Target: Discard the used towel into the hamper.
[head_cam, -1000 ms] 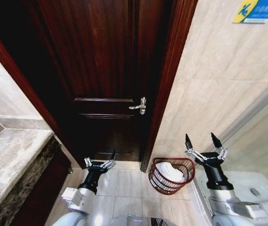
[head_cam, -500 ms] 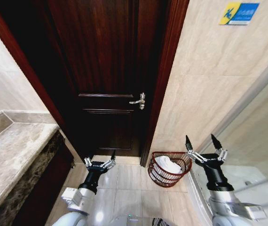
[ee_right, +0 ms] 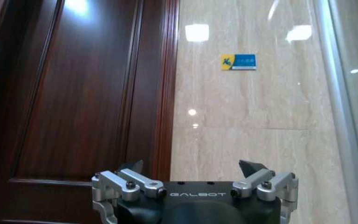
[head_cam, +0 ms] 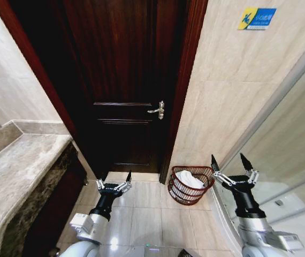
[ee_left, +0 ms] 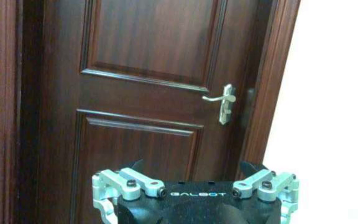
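The hamper [head_cam: 190, 184] is seen on the tiled floor [head_cam: 142, 214] at centre-right, just right of the door frame [head_cam: 183, 91] and against the beige wall [head_cam: 233, 96]. A white towel [head_cam: 188, 179] lies inside it, bunched, below the rim.

Left gripper [head_cam: 113, 183] is held low, near-left, above the floor & in front of the dark wood door [head_cam: 126, 80]; fingers are spread apart, nothing between them. In the left wrist view the same gripper [ee_left: 195, 168] is pointed at the door, w/ the silver handle [ee_left: 223, 101] farther off, to the right side of the door.

Right gripper [head_cam: 234, 166] is held near-right, just right of the hamper & apart from it; fingers are spread wide, nothing held. In the right wrist view that gripper [ee_right: 191, 168] is aimed at the line where door frame meets wall; a small blue-yellow sign [ee_right: 238, 61] is fixed high on the wall.

A marble counter [head_cam: 18, 171] is seen at far left. A glass panel [head_cam: 286, 139] runs along the right side.
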Motion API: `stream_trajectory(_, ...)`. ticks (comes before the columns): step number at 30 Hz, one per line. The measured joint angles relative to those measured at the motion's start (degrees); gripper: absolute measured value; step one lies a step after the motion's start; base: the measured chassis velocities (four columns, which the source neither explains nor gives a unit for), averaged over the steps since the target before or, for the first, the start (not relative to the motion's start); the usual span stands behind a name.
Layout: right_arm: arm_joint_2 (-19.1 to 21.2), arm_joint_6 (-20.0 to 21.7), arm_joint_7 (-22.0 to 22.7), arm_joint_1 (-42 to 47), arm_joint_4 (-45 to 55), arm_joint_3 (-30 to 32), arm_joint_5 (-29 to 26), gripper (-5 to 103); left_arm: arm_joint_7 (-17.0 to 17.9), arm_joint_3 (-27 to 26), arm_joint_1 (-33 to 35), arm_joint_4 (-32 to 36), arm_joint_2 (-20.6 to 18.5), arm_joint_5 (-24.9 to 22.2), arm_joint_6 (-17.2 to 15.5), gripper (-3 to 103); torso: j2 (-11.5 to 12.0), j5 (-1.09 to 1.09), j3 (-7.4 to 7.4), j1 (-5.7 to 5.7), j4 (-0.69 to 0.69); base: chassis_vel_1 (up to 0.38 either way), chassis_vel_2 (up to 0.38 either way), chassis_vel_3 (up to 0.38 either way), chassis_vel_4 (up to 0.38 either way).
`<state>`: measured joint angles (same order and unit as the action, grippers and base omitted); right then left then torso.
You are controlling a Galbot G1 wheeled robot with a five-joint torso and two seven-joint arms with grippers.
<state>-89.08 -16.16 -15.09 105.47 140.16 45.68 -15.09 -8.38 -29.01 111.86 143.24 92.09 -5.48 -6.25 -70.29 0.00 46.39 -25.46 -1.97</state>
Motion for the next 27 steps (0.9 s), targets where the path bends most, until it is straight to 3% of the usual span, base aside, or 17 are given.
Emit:
stream_trajectory(15,0.18,-0.86,-0.16,-0.25,-0.93,0.16,-0.7,100,0.0,0.0,0.0,0.0,0.0,0.0,0.0,100,0.0,-0.01,0.0,0.01,0.0,0.144,-0.138,-0.135,0.138)
stream_trajectory(27,-0.04,-3.63,-0.45,-0.32,-1.49,0.69,-1.1,100,0.0,0.0,0.0,0.0,0.0,0.0,0.0,100,0.0,0.0,0.01,-0.01,0.0,0.029,-0.029,-0.032,0.032)
